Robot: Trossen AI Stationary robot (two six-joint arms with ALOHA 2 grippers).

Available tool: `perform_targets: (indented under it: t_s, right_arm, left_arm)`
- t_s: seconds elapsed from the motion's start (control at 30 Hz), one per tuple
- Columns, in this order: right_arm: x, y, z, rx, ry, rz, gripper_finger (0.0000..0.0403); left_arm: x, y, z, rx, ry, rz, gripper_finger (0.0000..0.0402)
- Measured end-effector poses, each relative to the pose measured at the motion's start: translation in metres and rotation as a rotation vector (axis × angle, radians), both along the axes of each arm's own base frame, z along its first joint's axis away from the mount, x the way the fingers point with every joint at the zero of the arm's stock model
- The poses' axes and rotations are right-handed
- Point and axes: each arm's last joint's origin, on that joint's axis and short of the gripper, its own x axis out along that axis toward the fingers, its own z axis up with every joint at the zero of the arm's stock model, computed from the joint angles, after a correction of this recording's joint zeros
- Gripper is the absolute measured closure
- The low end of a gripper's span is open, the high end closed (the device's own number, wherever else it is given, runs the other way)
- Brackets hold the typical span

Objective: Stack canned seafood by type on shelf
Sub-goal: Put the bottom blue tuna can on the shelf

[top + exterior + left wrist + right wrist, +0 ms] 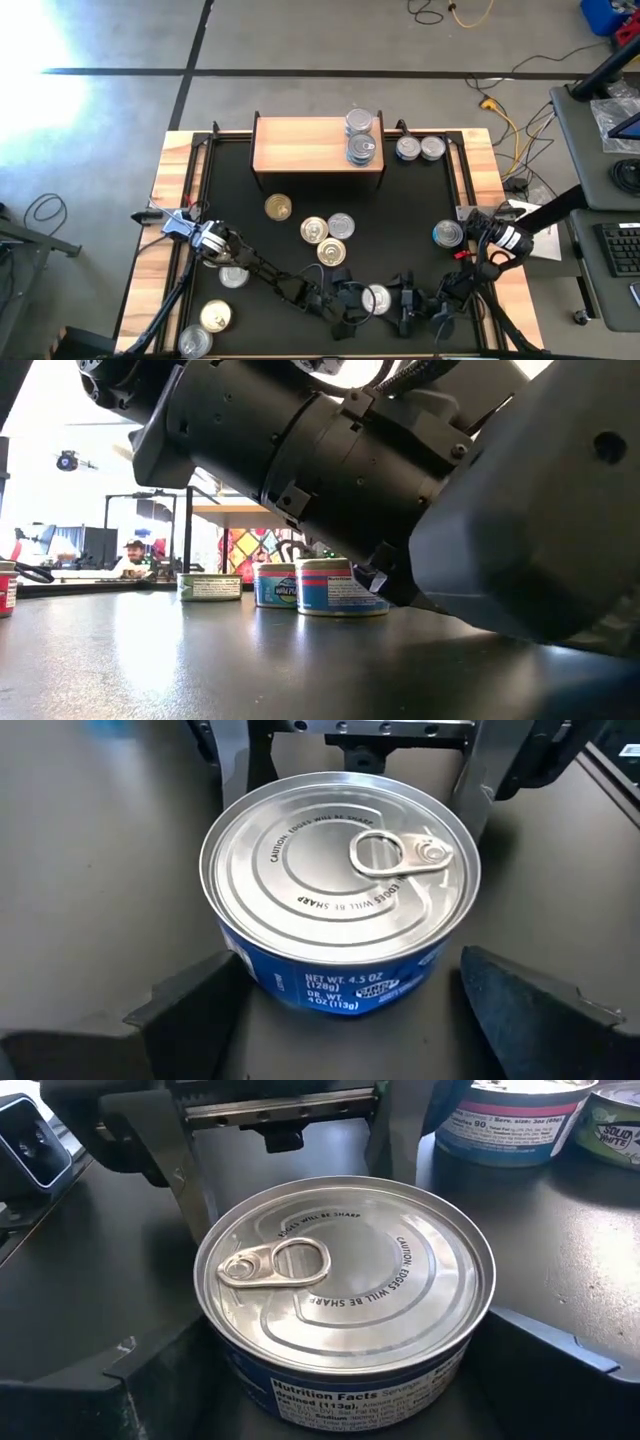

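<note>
A silver-lidded, blue-labelled can point(377, 299) stands on its base on the black table near the front edge. My left gripper point(356, 300) comes at it from the table's left and my right gripper point(400, 301) from the right. Both are open, with fingers on either side of this can point(340, 880), point(345, 1280). I cannot tell whether any finger touches its wall. The shelf point(318, 145) stands at the far side, with silver-lidded cans point(361, 136) stacked at its right end.
Loose cans lie around: a gold one point(278, 207), a cluster of three point(328, 236), two right of the shelf point(419, 149), one at the right point(447, 235), three at the front left point(215, 317). In the low view an arm fills the foreground.
</note>
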Motion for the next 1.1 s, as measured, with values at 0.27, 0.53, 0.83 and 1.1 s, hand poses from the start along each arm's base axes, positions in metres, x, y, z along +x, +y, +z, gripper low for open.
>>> perform_targets:
  t_s: [0.27, 0.53, 0.83, 1.1]
  right_arm:
    - [0.000, 0.000, -0.001, -0.012, 0.004, 0.004, 0.0044]
    - [0.003, -0.002, 0.000, -0.019, 0.015, 0.012, 0.0046]
    - [0.005, -0.015, 0.020, -0.051, 0.110, -0.005, 0.0047]
    - [0.024, -0.020, 0.077, -0.131, 0.251, -0.028, 0.0048]
  left_arm:
    - [0.000, 0.001, 0.001, -0.050, 0.012, 0.001, 0.0043]
    - [-0.012, -0.004, 0.011, -0.009, 0.122, 0.021, 0.0043]
    - [-0.057, -0.038, 0.074, 0.084, 0.199, -0.087, 0.0043]
    - [-0.110, -0.043, 0.125, 0.239, 0.203, -0.001, 0.0043]
